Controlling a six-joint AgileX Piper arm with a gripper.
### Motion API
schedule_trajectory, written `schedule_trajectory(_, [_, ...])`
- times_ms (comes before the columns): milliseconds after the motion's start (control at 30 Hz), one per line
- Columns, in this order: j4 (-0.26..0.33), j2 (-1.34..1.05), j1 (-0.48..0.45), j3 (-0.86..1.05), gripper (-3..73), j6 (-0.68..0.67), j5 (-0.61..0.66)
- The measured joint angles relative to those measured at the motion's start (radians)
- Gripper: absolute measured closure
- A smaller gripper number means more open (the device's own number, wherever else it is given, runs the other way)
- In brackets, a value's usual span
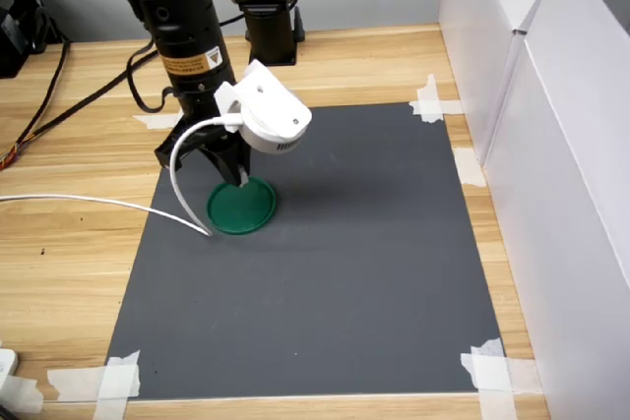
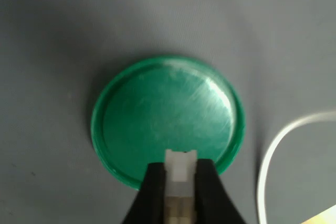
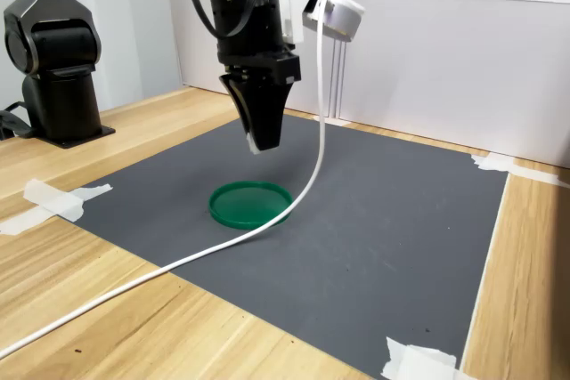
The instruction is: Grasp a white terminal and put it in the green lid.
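Note:
The green lid [image 1: 242,207] [image 2: 168,114] [image 3: 250,204] lies flat on the dark grey mat, round with a thin raised rim and nothing inside it. My gripper [image 2: 180,174] [image 1: 237,170] [image 3: 260,141] hangs a short way above the lid's rim, fingers pointing down. It is shut on the white terminal [image 2: 180,165], a tiny pale block poking out between the black fingertips in the wrist view. In the second exterior view a small pale bit shows at the fingertips; in the first exterior view it shows too.
A white cable [image 3: 267,229] [image 1: 108,204] loops from the wrist camera [image 1: 271,115] down onto the mat beside the lid and off across the wooden table. White tape [image 1: 98,381] holds the mat's corners. White panels [image 1: 551,145] wall one side; my arm's black base [image 3: 53,60] stands behind.

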Motion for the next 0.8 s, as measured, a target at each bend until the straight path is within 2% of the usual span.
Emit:
schedule_trajectory(333, [-0.022, 0.015, 0.000, 0.111, 60.5, -0.008, -0.145])
schedule_trajectory(567, [-0.032, 0.015, 0.000, 0.118, 59.8, -0.008, -0.182])
schedule_trajectory(667, [-0.047, 0.015, 0.000, 0.118, 55.2, -0.017, -0.203])
schedule_trajectory(800, [-0.049, 0.015, 0.000, 0.118, 40.3, -0.027, -0.229])
